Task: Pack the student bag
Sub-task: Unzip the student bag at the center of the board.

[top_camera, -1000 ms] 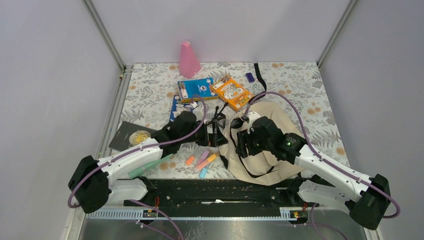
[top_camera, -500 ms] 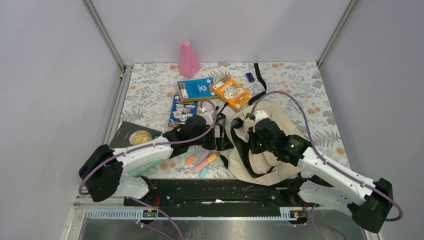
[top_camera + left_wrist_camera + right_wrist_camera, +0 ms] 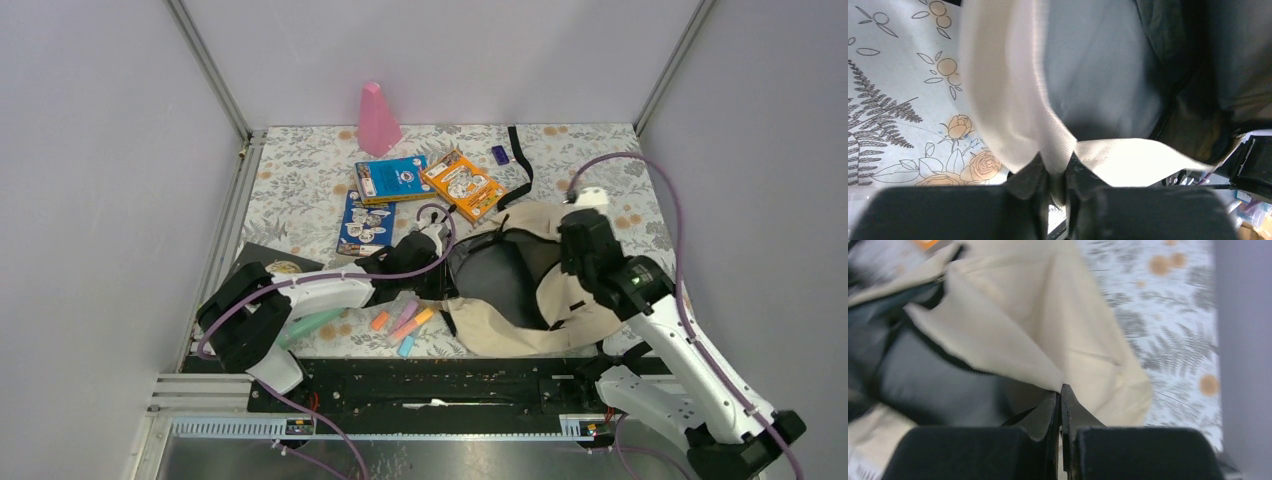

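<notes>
The student bag (image 3: pixel 560 312) is a big beige fabric backpack with black trim, lying right of centre; its mouth is pulled wide and shows the dark lining (image 3: pixel 500 280). My left gripper (image 3: pixel 438 284) is shut on the left rim of the opening, and beige fabric (image 3: pixel 1048 135) is pinched between its fingers (image 3: pixel 1030 175). My right gripper (image 3: pixel 567 270) is shut on the right rim, its tips (image 3: pixel 1060 392) closed on the beige edge (image 3: pixel 1013 360) beside the zipper. The right arm stands high over the bag.
Behind the bag lie an orange book (image 3: pixel 461 184), a blue book (image 3: pixel 392 178) and a second blue book (image 3: pixel 365 225). A pink cone (image 3: pixel 378 120) stands at the back. Highlighters (image 3: pixel 405 322), a large green case-like item and a black notebook (image 3: pixel 258 262) lie front left. A purple item (image 3: pixel 500 154) is near a black strap (image 3: pixel 517 150).
Both grippers closed on the bag's rim. The right arm then lifted and pulled right while the left held its side, and the mouth spread open to show the dark lining.
</notes>
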